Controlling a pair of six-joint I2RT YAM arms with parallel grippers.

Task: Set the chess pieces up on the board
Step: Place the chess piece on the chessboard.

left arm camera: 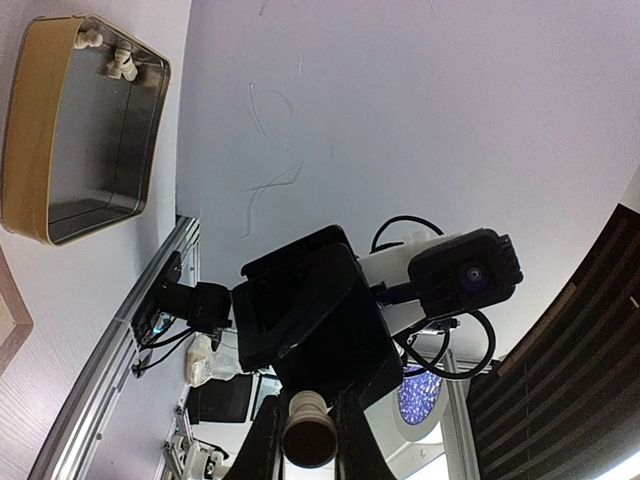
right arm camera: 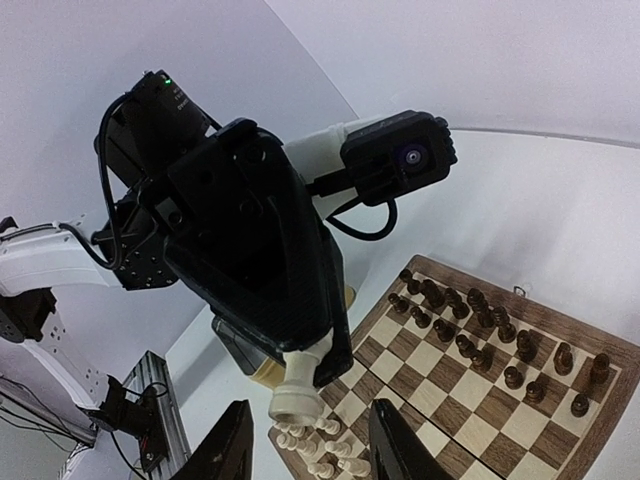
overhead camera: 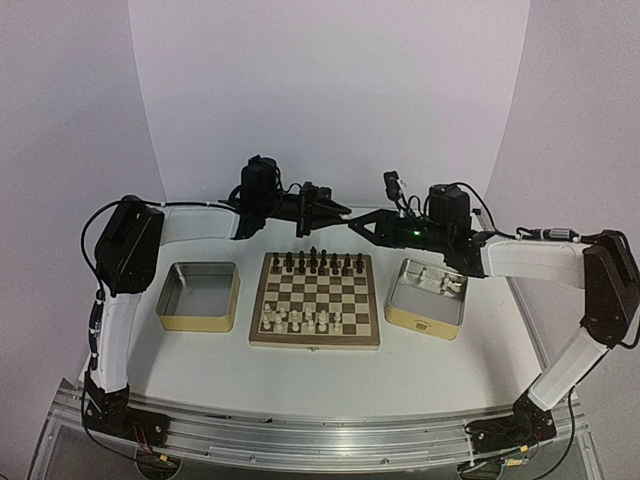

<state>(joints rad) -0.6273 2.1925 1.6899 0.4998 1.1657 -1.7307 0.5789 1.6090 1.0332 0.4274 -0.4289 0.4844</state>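
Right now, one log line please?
left gripper: shut on cream piece | right gripper: open, facing it | tin: holds cream pieces

The left gripper (right arm camera: 305,372) clamps a cream-white chess piece (right arm camera: 292,400), base outward, seen against the edge of the board (right arm camera: 480,410). Dark pieces (right arm camera: 470,340) line two rows; cream-white pieces (right arm camera: 320,455) cluster below. The right gripper (right arm camera: 315,445) stands parted, holding nothing.

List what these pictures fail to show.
- Top view: kinds of the white chess pieces on the board, too small.
- Left wrist view: kind of the held piece, partly covered by the jaws.
- Right wrist view: board's white rows, cut off by the bottom edge.
- Top view: right tin's contents, too small.
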